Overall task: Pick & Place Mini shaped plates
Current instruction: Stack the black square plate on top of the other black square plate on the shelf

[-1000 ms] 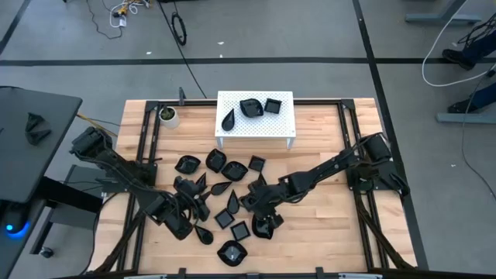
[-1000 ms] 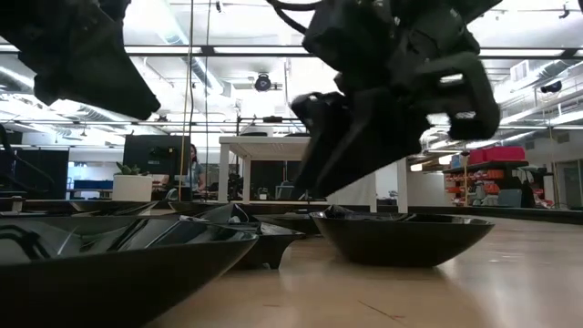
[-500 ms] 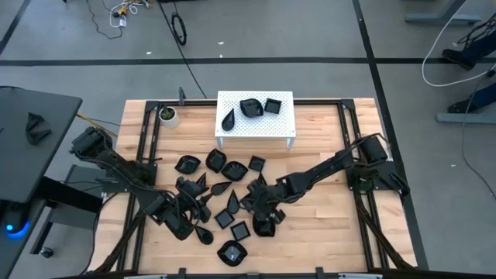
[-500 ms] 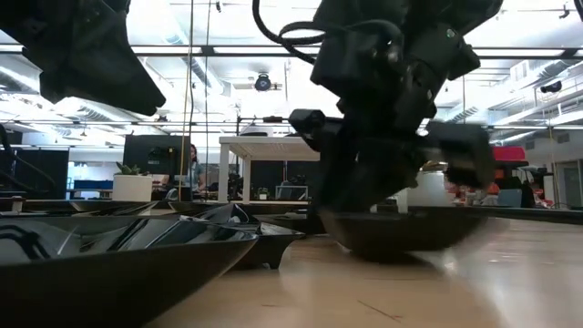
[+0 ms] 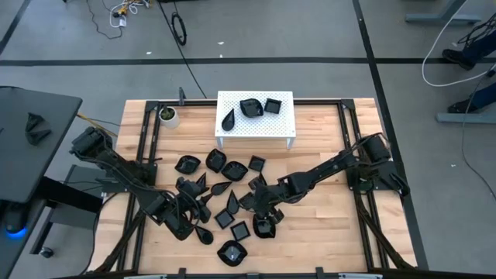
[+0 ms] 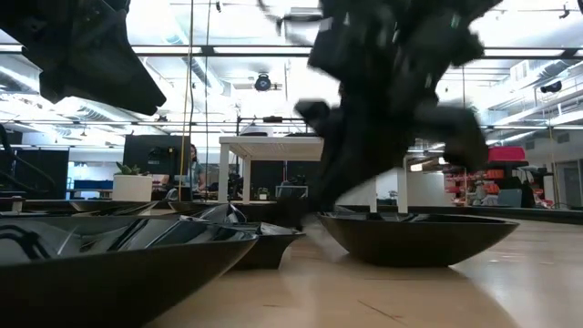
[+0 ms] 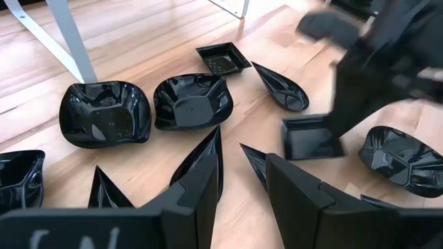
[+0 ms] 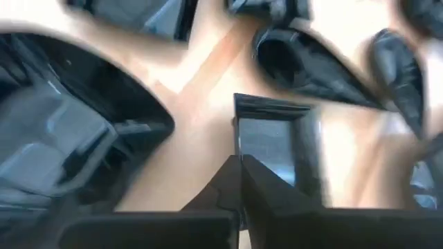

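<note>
the mini shaped plates [image 5: 225,190] are tiny glossy black dishes, some square, some pointed like leaves, some rounded with lobed rims, scattered in a loose cluster on the middle of the wooden table [image 5: 325,232], between the two arms. at the far left of the cluster the left gripper [image 5: 188,219] hangs low over the near-left dishes, its two dark fingers [image 7: 297,200] parted with nothing between them; a leaf dish [image 7: 204,162] lies just beyond them, pointing at the gap. past it sit two lobed bowls [image 7: 104,114] side by side. to the right, the right gripper [image 5: 263,211] is down among the dishes, its fingers pressed together, tips at the near rim of a small square dish [image 8: 273,138]; that rim is pinched between them. from table height a shallow round dish [image 6: 414,239] rests flat beside that gripper.

the table's right half and near right corner are bare wood, well apart from the cluster. a black frame rail [image 5: 353,147] runs along each side.

at the back, a white perforated stand [image 5: 283,124] carries three dishes: a leaf, a lobed one and a square. left of it stands a small white cup with a green plant [image 5: 167,115].
</note>
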Controlling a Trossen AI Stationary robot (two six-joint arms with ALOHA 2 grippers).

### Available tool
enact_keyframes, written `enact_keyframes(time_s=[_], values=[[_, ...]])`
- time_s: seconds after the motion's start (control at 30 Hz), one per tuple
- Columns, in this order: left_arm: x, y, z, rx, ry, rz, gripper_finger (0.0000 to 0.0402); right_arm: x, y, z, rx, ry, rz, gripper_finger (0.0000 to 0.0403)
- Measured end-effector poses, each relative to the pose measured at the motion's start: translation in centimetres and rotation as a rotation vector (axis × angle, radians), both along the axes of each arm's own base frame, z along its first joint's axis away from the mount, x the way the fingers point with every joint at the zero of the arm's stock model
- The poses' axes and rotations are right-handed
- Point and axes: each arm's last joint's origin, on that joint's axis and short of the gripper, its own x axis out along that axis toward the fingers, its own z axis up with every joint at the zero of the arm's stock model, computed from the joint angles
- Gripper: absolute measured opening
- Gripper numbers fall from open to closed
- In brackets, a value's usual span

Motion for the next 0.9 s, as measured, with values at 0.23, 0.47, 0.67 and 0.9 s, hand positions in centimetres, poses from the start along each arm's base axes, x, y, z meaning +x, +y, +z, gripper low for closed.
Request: enact_keyframes(time_s=[0.23,0.47,0.67,0.9], values=[[0.0,0.0,0.0,0.013,0.004,-0.009,0.0128,-3.4,0.3,8.3,-0.005,-0.151,-0.06,0.0004],[0.1,0.0,0.1,0.028,-0.016,0.0,0.0128,-7.1,-5.3,16.9,-0.137,-0.447,-0.394,0.0003],[0.2,0.1,0.1,0.037,-0.024,0.009,0.0128,-8.3,-15.4,18.4,-0.135,-0.482,-0.775,0.0002],[0.5,0.5,0.2,0.038,-0.025,0.031,0.0128,-7.8,-23.1,15.3,-0.056,-0.366,-0.907,0.0002]])
